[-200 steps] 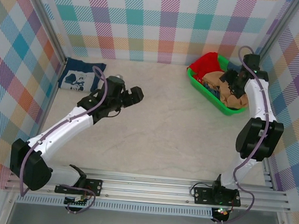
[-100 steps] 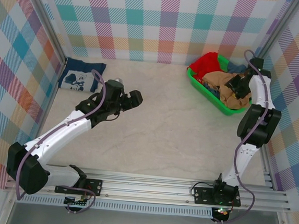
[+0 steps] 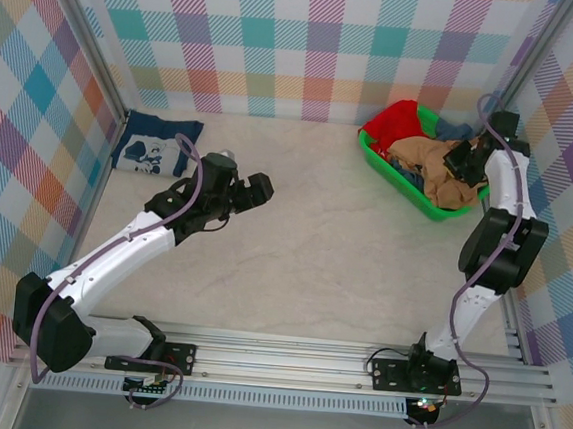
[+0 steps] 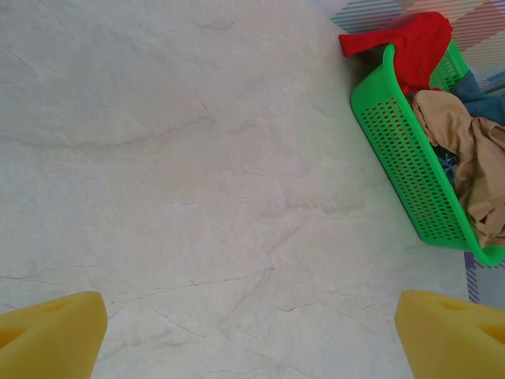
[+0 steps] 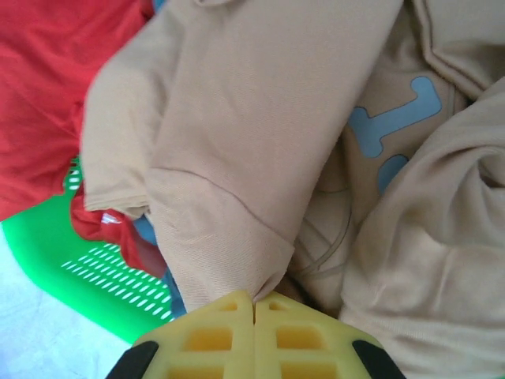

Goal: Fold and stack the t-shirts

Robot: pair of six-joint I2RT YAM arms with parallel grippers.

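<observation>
The tan t-shirt, soft and crumpled, lies heaped in the perforated green basket beside one red garment; the right gripper, farther right than a second ago, is pinched closed on its fold. One folded navy t-shirt lies far left. The left gripper hovers spread wide, empty.

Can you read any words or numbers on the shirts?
No whole word or number can be read.
On the tan t-shirt: blue letter-like shapes, cut off by folds, unreadable.
On the navy t-shirt: white print, too small to read.
</observation>
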